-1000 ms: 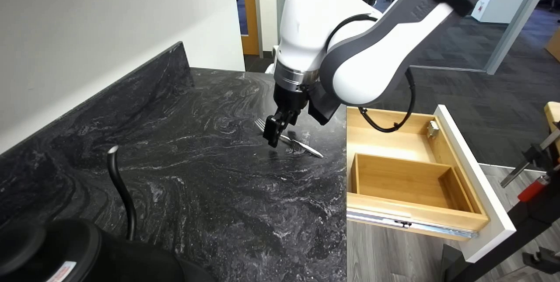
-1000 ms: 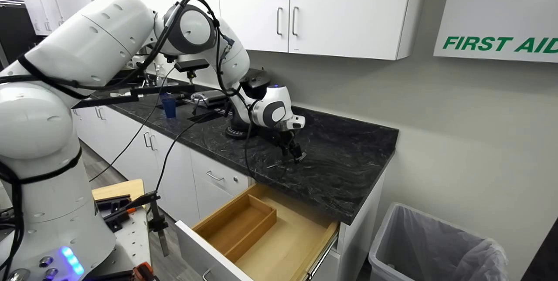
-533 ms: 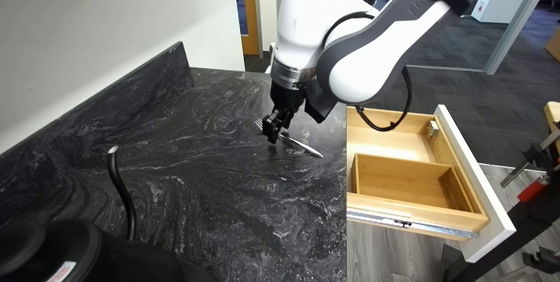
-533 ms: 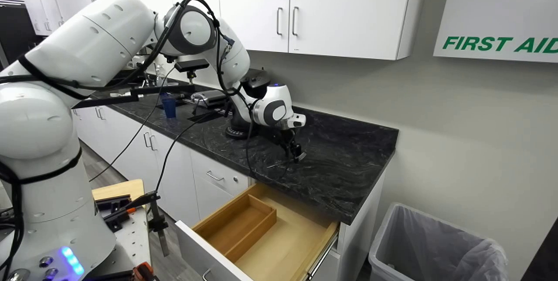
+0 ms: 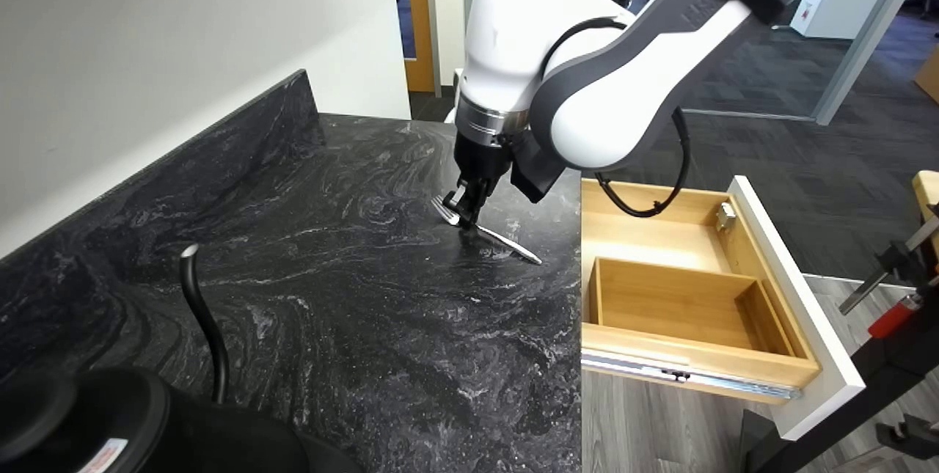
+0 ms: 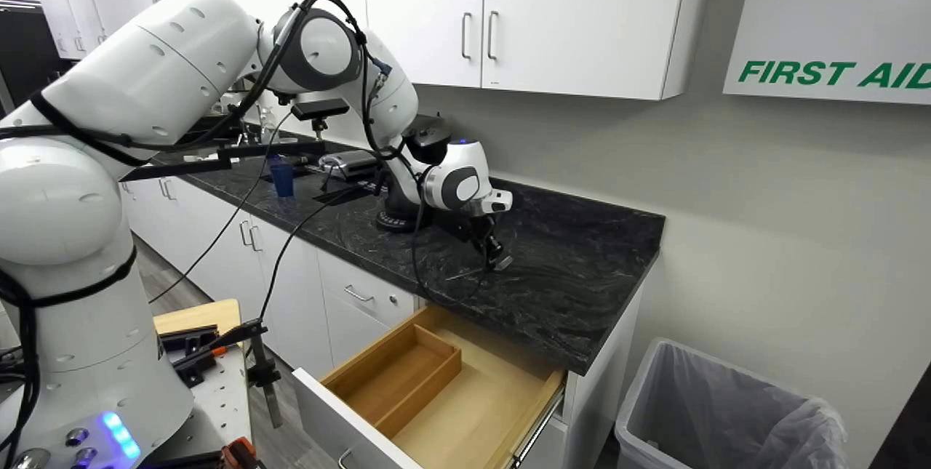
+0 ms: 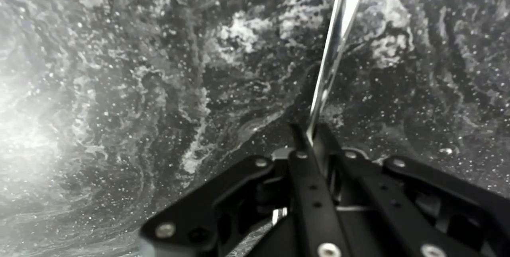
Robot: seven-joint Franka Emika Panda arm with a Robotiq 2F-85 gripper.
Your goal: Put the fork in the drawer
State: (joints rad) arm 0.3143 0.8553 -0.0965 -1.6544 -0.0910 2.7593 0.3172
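Black two-finger end effector (image 7: 310, 133) is grasping the slim silver metal fork (image 7: 331, 55): in the wrist view the fingers (image 7: 328, 146) are pinching it from both sides, and the handle is running out of the grip between 12 and 1 o'clock. In an exterior view the tined head (image 5: 447, 213) is sticking out just beside the fingers toward 10 o'clock, the handle pointing to 4. Fork is lying over the white-veined black surface (image 5: 352, 326); can't tell if it's touching along its whole length.

White-fronted light-wood box drawer (image 5: 656, 238) is standing open between 3 and 4 o'clock from the end effector, apart from the fork. A smaller wooden compartment (image 5: 682, 304) is sitting inside it on the 6 o'clock side.

In an exterior view the fork (image 6: 462, 275) is showing as a thin silver line between 8 and 9 o'clock from the end effector, the drawer sitting at 7. White jointed robot arm (image 6: 389, 94) is hanging over the surface. Grey-white plastic bin (image 6: 631, 449) with a clear liner is standing at 4 o'clock, blue cup (image 6: 281, 177) at 10.

A black curved tube (image 5: 209, 334) with a pale tip is standing up at 8 o'clock in an exterior view, just beside a rounded black object (image 5: 183, 429).
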